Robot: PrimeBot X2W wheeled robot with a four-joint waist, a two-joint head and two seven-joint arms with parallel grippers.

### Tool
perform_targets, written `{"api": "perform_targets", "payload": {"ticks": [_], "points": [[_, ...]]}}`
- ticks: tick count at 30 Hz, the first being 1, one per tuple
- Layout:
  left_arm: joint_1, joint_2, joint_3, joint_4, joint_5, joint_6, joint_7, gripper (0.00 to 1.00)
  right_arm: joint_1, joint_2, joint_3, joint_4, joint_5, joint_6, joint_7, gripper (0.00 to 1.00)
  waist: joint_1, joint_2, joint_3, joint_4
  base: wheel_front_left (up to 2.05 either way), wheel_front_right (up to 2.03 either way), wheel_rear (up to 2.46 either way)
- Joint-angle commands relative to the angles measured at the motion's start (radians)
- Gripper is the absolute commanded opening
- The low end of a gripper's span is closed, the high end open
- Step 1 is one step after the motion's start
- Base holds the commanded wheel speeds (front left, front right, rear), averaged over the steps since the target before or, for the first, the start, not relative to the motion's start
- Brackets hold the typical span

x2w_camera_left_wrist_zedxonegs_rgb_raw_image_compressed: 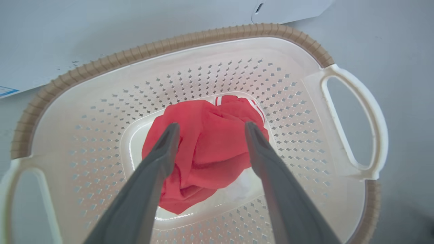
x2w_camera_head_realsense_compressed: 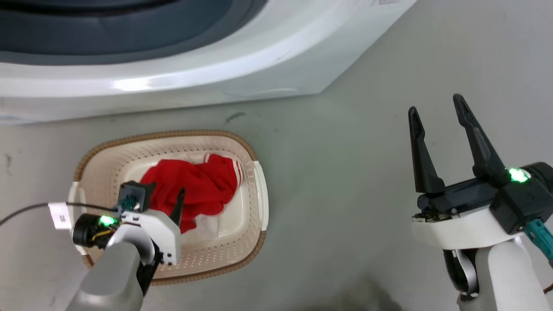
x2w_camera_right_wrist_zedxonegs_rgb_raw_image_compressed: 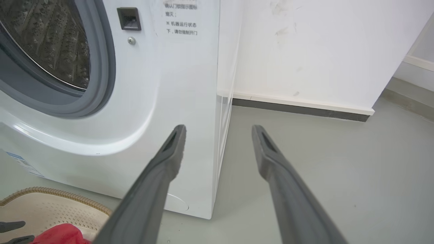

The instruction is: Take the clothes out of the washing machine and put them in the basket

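Grey floor [x2w_camera_head_realsense_compressed: 345, 181] runs under everything. On the left, the left claw [x2w_camera_left_wrist_zedxonegs_rgb_raw_image_compressed: 212, 124] hangs over the basket [x2w_camera_left_wrist_zedxonegs_rgb_raw_image_compressed: 237, 32], pointing down into it, its two fingers spread wide with nothing held. Right under it, in the gap between those fingers, the red clothes [x2w_camera_left_wrist_zedxonegs_rgb_raw_image_compressed: 206, 152] lie in a rumpled heap on the basket's bottom, with white stripes at the far side. I cannot tell if the heap is one piece or two. It is bunched up with no clear long way; the basket's long way runs from one handle [x2w_camera_left_wrist_zedxonegs_rgb_raw_image_compressed: 356, 118] to the other. A small white tag [x2w_camera_head_realsense_compressed: 59, 216] by the left wrist has marks too tiny to read. Next comes the washing machine [x2w_camera_right_wrist_zedxonegs_rgb_raw_image_compressed: 176, 84], just beyond the basket. The part of its steel drum [x2w_camera_right_wrist_zedxonegs_rgb_raw_image_compressed: 51, 40] that shows has no red in it. A sticker [x2w_camera_right_wrist_zedxonegs_rgb_raw_image_compressed: 181, 20] on the machine's front has Chinese words, "机器运行状态" and "请勿强制开门". A blue label [x2w_camera_right_wrist_zedxonegs_rgb_raw_image_compressed: 20, 161] low down is too small to read. On the right, the right claw [x2w_camera_right_wrist_zedxonegs_rgb_raw_image_compressed: 219, 127] is wide open too and holds nothing. It points at the machine's front corner, so the drum lies up and to its left. I think this arm is the freer one to reach in, if anything is left inside.
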Motion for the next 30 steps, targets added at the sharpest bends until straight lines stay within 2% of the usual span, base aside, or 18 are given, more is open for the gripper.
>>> {"api": "perform_targets", "payload": {"ticks": [1,11,18,24,30], "points": [[0.025,-0.002,0.008,-0.015,0.005,-0.002,-0.003,1.00,0.011,0.000,-0.005,0.004,-0.006,-0.001,-0.002,1.00,0.0000,0.0000,-0.041,0.019,0.00,0.00,0.00],[0.166,-0.037,0.049,-0.175,0.057,-0.004,-0.003,1.00,0.072,0.000,-0.031,0.044,-0.012,-0.001,-0.002,1.00,0.0000,0.0000,-0.183,0.052,0.00,0.00,0.00],[0.210,-0.055,0.120,-0.352,0.097,0.001,-0.003,1.00,0.104,0.000,-0.032,0.058,-0.025,-0.001,-0.003,1.00,0.0000,0.0000,-0.248,0.063,0.00,0.00,0.00],[0.243,-0.063,0.205,-0.516,0.120,0.011,-0.003,1.00,0.122,0.000,-0.024,0.070,-0.019,-0.001,-0.002,1.00,0.0000,0.0000,-0.298,0.044,0.00,0.00,0.00],[0.212,-0.043,0.275,-0.603,0.113,0.005,-0.003,1.00,0.119,0.000,-0.005,0.066,0.000,-0.001,-0.002,1.00,0.0000,0.0000,-0.285,-0.005,0.00,0.00,0.00]]}}
